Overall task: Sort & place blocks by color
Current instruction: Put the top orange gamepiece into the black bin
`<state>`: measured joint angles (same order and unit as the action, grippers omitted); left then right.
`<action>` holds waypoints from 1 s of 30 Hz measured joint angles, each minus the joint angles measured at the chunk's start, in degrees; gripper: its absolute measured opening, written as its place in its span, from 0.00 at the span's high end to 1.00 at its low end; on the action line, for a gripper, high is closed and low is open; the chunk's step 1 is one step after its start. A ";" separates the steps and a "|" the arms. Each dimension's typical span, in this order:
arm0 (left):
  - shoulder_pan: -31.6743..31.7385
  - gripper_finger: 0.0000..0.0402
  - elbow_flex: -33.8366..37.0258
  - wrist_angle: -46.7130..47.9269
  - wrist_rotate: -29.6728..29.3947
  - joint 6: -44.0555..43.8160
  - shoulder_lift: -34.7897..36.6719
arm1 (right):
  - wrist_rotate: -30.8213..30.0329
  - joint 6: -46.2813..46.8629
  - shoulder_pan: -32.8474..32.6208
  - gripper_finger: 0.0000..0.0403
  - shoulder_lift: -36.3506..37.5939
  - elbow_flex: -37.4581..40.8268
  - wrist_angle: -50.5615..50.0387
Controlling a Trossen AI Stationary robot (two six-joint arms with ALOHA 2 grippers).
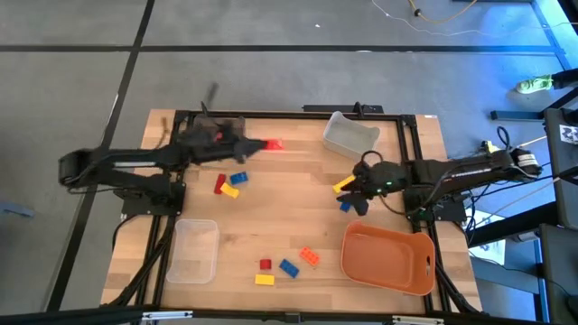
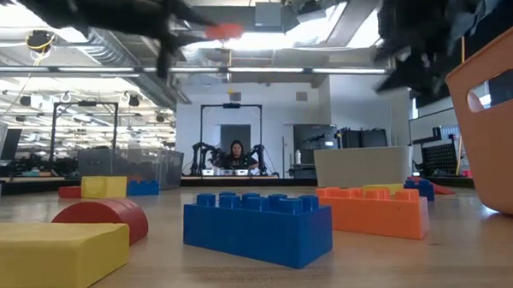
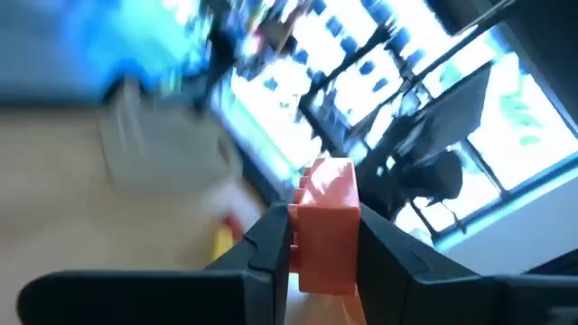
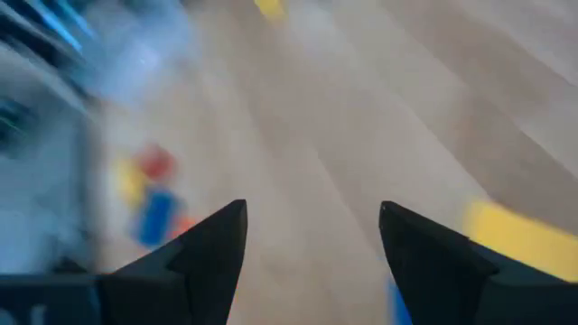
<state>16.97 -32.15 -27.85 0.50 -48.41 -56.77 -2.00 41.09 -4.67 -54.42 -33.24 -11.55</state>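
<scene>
My left gripper (image 1: 257,145) is over the far middle of the table, shut on a red block (image 1: 274,144) that shows high above the table in the low view (image 2: 229,30). My right gripper (image 4: 312,212) stands open above the wood at right of centre (image 1: 354,194), with nothing between its fingers. A yellow block (image 1: 344,185) and a blue block (image 1: 346,206) lie flat on the table just beside it. More blocks lie on the table: a red, blue and yellow group (image 1: 230,185) at left of centre and several (image 1: 287,266) near the front edge. My left gripper pinches the red block by two opposite sides (image 3: 302,236) between its two fingers (image 3: 266,248). The fingers lie about level and point toward the table's right. The block sticks out past the fingertips and is lifted clear of the table.
A clear bin (image 1: 194,250) stands at the near left and a pale bin (image 1: 350,134) at the far middle. An orange tray (image 1: 388,259) sits at the near right. A black frame (image 1: 289,115) runs around the table. A person (image 2: 237,153) sits far off in the room.
</scene>
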 joint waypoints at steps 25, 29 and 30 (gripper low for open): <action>-17.31 0.79 2.09 8.21 -16.22 48.95 17.40 | 0.59 -2.57 2.95 0.38 2.56 6.93 49.77; -17.31 0.79 2.09 8.23 -17.30 46.43 17.40 | 0.59 -2.59 2.95 0.38 2.55 6.93 49.76; -17.31 0.79 2.09 8.28 -18.62 44.08 17.40 | 0.59 -2.57 2.95 0.38 2.55 6.93 49.75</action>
<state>-0.34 -30.06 -19.57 -18.12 -4.33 -39.38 -1.41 38.52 -1.72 -51.88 -26.30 38.20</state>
